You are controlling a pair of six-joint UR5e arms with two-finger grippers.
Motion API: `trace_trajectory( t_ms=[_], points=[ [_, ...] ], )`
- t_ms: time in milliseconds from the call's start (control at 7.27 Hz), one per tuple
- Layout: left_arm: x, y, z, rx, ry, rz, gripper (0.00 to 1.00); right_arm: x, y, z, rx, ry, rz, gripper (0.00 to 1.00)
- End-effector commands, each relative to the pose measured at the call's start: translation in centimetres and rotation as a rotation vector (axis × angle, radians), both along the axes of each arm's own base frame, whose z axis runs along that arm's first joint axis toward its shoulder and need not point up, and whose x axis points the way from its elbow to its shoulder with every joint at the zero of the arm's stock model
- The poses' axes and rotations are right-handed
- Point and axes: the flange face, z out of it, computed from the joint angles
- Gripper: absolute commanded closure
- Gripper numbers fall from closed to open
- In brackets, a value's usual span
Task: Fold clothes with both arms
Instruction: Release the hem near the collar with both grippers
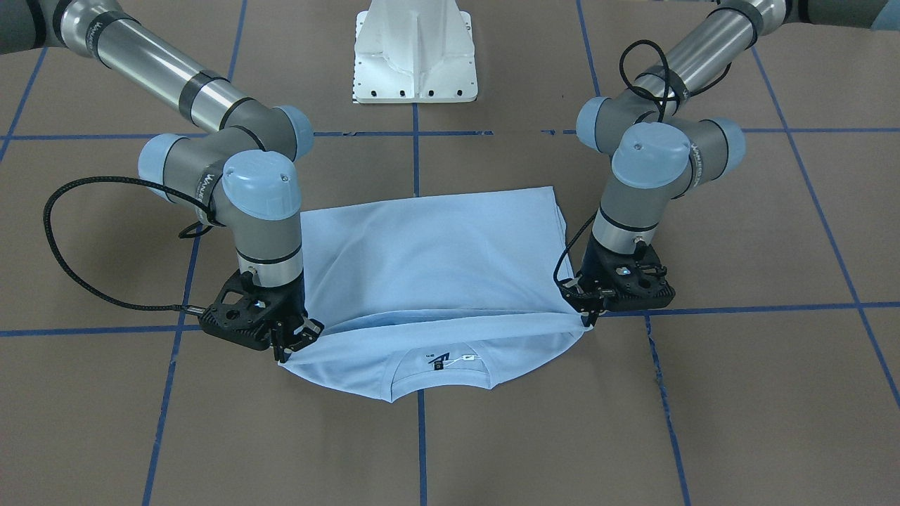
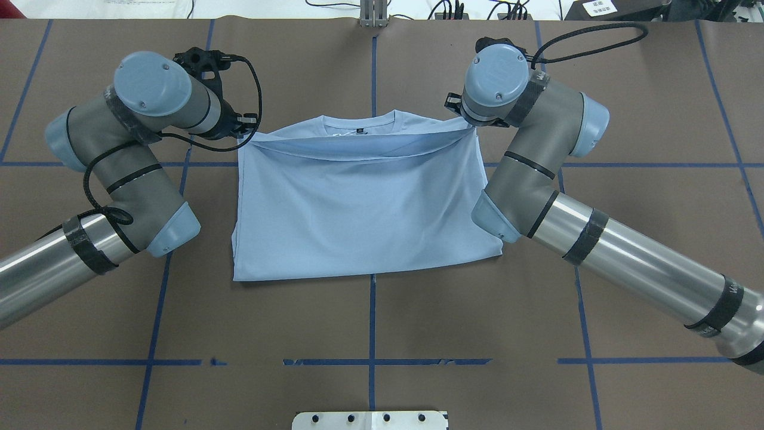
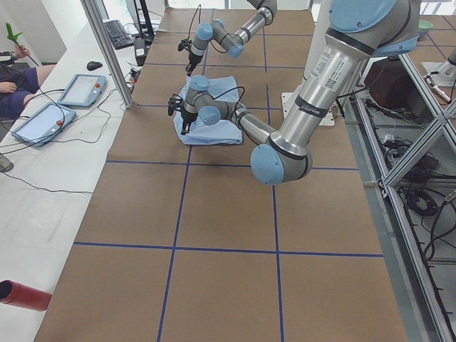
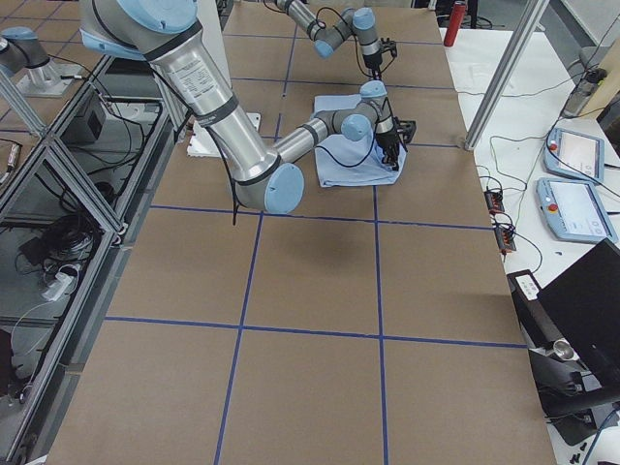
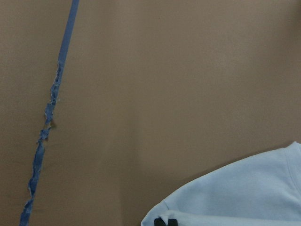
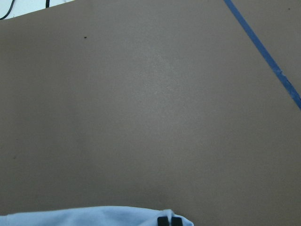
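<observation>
A light blue shirt is laid at the middle of the brown counter, which is marked off by blue tape lines. The shirt is folded in two. Its fold is turned toward the white base, and its collar is turned away from the robot. The free edge of the upper layer stops short of the collar, so the collar and the dark label inside it are left uncovered.

That edge is stretched between the two arms, and a shadowed gap is seen beneath it in the overhead view. One corner is pinched by the left jaws, carried low on the left arm. The other corner is pinched by the right jaws on the right arm. In the left wrist view the black fingertips are seen pressed together on the cloth edge. The same is seen of the fingertips in the right wrist view. Both wrists are pointed steeply down, just outside the shirt's two sides.
</observation>
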Motion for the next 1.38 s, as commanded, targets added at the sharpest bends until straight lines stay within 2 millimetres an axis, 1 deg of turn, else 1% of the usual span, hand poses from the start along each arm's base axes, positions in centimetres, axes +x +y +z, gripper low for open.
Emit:
trace_trajectory(
  t_ms=[0, 138, 275, 413, 550, 688, 825, 963, 1100, 1238],
  points=[
    [0.3, 0.1, 0.0, 0.002, 0.003, 0.005, 0.77, -0.3, 0.2, 0.1, 0.0, 0.0, -0.005, 0.53],
    [0.1, 0.3, 0.1, 0.037, 0.003, 0.025, 0.01, -0.3, 0.3, -0.5, 0.01, -0.005, -0.012, 0.01],
    [-0.6, 0.7, -0.9, 0.123, 0.015, 0.069, 0.0, 0.3, 0.2, -1.6, 0.063, 0.004, -0.071, 0.0],
    [-1.5, 2.3, -0.8, 0.135, 0.03, 0.078, 0.0, 1.0, 0.1, -1.8, 0.105, 0.008, -0.117, 0.0],
    [-3.0, 4.1, -0.8, 0.145, 0.05, 0.079, 0.0, 1.7, 0.0, -1.7, 0.131, -0.042, -0.147, 0.0],
    [-3.6, 7.5, -0.1, 0.149, 0.064, 0.107, 0.0, 2.7, 0.3, 0.1, 0.142, -0.092, -0.18, 0.0],
    [-3.8, 11.4, 0.6, 0.109, 0.095, 0.109, 0.0, 4.0, 0.1, 1.7, 0.174, -0.099, -0.209, 0.0],
    [-3.1, 15.0, -0.1, 0.084, 0.157, 0.119, 0.0, 5.6, -0.4, 2.1, 0.202, -0.09, -0.242, 0.0],
    [-2.3, 18.0, 0.5, 0.034, 0.184, 0.108, 0.0, 6.5, -0.6, 2.4, 0.199, -0.096, -0.253, 0.0],
    [-0.7, 20.0, 1.1, -0.001, 0.192, 0.052, 0.03, 6.5, -0.6, 2.1, 0.203, -0.099, -0.252, 0.0]
  ],
)
